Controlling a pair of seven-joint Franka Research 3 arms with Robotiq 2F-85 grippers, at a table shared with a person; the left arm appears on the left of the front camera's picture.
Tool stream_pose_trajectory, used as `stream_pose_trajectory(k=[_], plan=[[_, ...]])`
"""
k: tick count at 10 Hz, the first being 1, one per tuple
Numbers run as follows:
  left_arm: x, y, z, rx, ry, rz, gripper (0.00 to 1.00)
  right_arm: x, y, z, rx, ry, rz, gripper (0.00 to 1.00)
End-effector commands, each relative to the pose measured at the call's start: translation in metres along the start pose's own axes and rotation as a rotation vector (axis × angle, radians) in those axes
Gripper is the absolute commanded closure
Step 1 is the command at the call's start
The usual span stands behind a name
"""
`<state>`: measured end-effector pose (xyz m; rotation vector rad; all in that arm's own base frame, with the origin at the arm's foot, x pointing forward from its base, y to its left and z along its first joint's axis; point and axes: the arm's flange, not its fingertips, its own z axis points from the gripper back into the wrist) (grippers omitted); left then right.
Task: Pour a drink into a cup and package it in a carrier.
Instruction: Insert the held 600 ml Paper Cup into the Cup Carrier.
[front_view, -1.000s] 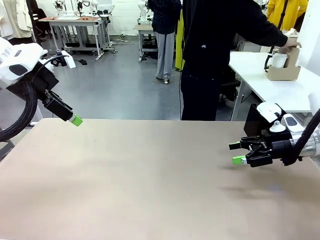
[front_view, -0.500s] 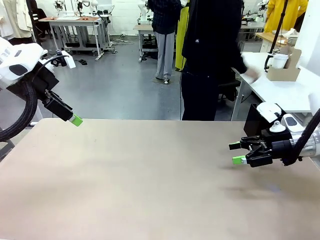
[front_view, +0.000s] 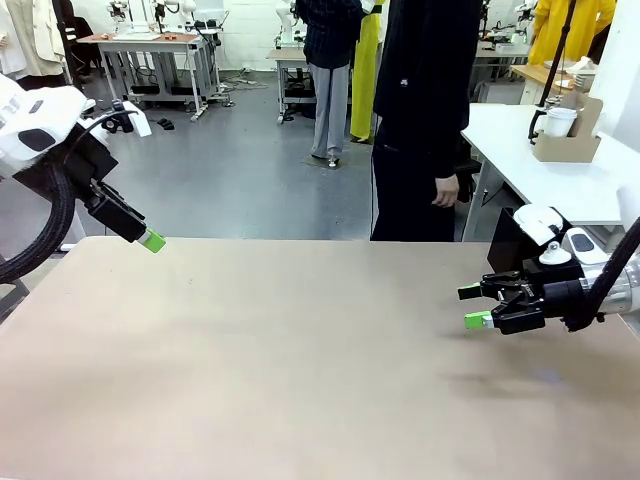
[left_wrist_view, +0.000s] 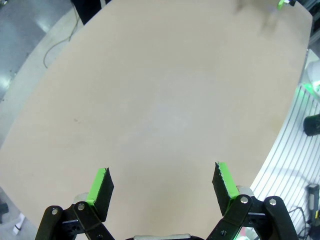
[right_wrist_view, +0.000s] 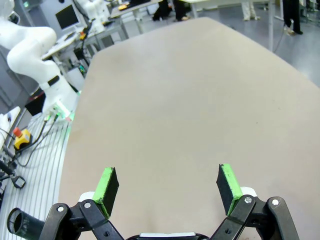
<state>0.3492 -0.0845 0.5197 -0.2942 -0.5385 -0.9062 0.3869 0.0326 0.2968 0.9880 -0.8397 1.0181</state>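
The carrier (front_view: 567, 138), cardboard with a white cup (front_view: 558, 121) in it, stands on the white side table (front_view: 530, 170), well apart from the work surface (front_view: 300, 350). Judged light and easily crushed; best taken by its tall handle tab. Left hand (front_view: 150, 240) and right hand (front_view: 478, 306) both gape wide, holding nothing.
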Motion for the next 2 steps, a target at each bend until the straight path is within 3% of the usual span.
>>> stream_pose_trajectory(k=[1,2], plan=[[-0.0005,0.0004,0.0006,0.000,-0.003,-0.007,0.00,-0.0011,0.0000,-0.0006,0.001,-0.015,0.023,0.00],[-0.0005,0.0004,0.0006,0.000,-0.003,-0.007,0.00,-0.0011,0.0000,-0.0006,0.001,-0.015,0.023,0.00]])
